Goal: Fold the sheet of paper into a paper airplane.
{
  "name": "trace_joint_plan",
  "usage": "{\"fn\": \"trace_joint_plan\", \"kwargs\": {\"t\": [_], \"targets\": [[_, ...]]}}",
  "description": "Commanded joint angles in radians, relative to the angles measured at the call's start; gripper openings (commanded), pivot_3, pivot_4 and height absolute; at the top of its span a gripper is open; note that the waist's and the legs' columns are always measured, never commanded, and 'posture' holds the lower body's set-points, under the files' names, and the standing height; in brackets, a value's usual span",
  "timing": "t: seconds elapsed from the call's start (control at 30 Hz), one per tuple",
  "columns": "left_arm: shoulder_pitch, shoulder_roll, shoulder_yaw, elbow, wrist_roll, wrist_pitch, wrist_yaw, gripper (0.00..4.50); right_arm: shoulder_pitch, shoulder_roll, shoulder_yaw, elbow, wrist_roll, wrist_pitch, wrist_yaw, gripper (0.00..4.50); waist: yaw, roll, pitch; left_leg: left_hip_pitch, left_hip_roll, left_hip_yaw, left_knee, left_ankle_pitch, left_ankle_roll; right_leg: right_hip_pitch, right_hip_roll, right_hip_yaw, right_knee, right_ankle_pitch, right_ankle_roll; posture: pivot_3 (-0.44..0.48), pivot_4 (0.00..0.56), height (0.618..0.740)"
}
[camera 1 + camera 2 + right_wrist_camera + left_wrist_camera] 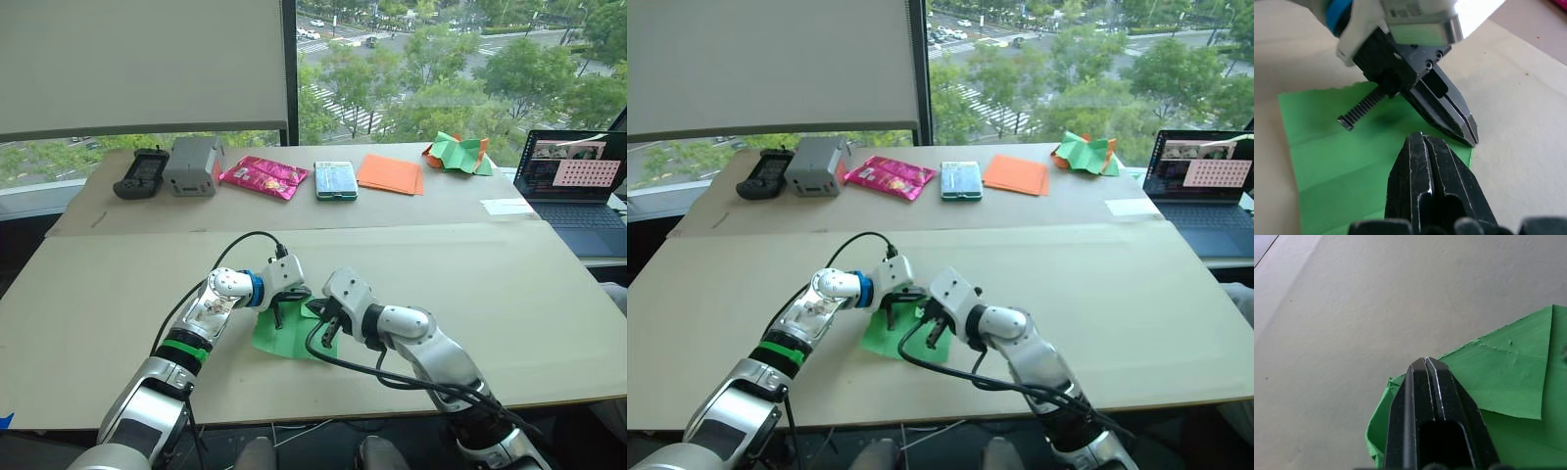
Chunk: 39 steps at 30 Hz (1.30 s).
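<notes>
Beneath both hands, on the pale beige desk, lies the thin bright green sheet of paper, flat with crease lines and one corner folded over. Left hand has its two black fingers pressed together, tips down on the sheet's edge, gripping nothing. Right hand is likewise closed and empty, its tips over the green surface just beside the left hand's tips, the two pointing toward each other above the paper.
</notes>
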Motion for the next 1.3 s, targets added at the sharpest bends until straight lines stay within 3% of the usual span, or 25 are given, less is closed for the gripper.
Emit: {"fn": "trace_joint_plan", "kwargs": {"t": [0.03,0.3,0.53,0.7,0.9,1.13,1.27,1.3], "targets": [[0.034,0.029,-0.006,-0.011,0.022,0.033,-0.005,0.00,-0.033,0.009,0.031,0.062,-0.034,-0.058,-0.010,0.04,0.000,0.000,0.000,0.000,0.000,0.000,0.000,0.001,0.001,0.000,0.000,0.000,0.000,0.000,0.000,0.000,0.150,0.706],[0.097,0.049,0.112,-0.167,-0.063,0.177,0.051,0.00,-0.042,-0.010,0.087,0.171,-0.089,-0.040,-0.004,0.04,-0.010,0.001,0.000,0.001,0.000,0.000,-0.002,0.005,0.008,0.004,0.002,0.001,0.001,0.000,0.000,0.000,0.150,0.706],[0.199,0.089,0.398,-0.463,-0.330,0.532,0.097,0.00,-0.053,-0.013,0.113,0.183,-0.106,-0.078,0.015,0.04,-0.009,-0.002,0.002,0.001,0.001,-0.001,-0.002,0.003,0.005,-0.002,0.002,0.001,0.001,0.000,0.000,0.000,0.150,0.706],[0.283,0.097,0.514,-0.529,-0.478,0.671,0.109,1.53,-0.069,-0.021,0.128,0.212,-0.138,-0.117,0.023,0.00,-0.010,-0.002,0.002,0.002,0.001,-0.001,-0.002,0.003,0.005,-0.002,0.001,0.001,0.001,0.000,0.000,0.000,0.150,0.706],[0.295,0.103,0.477,-0.479,-0.484,0.683,0.128,3.53,-0.071,-0.013,0.131,0.224,-0.150,-0.135,0.032,0.00,-0.005,-0.003,0.002,0.001,0.001,-0.001,-0.001,0.003,0.005,-0.003,0.002,0.001,0.001,0.000,0.000,0.000,0.150,0.706],[0.241,0.051,0.406,-0.428,-0.467,0.659,0.148,3.53,-0.072,-0.007,0.130,0.216,-0.162,-0.126,0.036,0.00,-0.004,-0.003,0.001,0.001,0.000,-0.001,-0.001,0.001,0.001,-0.003,0.002,0.001,0.001,0.000,0.000,0.000,0.150,0.706],[0.228,0.036,0.385,-0.407,-0.476,0.662,0.152,3.53,-0.071,-0.005,0.128,0.213,-0.167,-0.120,0.035,0.00,-0.007,-0.003,0.002,0.001,0.001,-0.001,-0.002,0.004,0.007,-0.003,0.002,0.001,0.002,0.000,0.000,0.000,0.150,0.706],[0.224,0.035,0.378,-0.399,-0.470,0.658,0.154,3.28,-0.071,-0.005,0.128,0.211,-0.168,-0.119,0.034,0.00,-0.007,-0.003,0.002,0.001,0.001,-0.001,-0.002,0.005,0.008,-0.003,0.002,0.001,0.002,0.000,-0.001,0.000,0.150,0.706]]}}
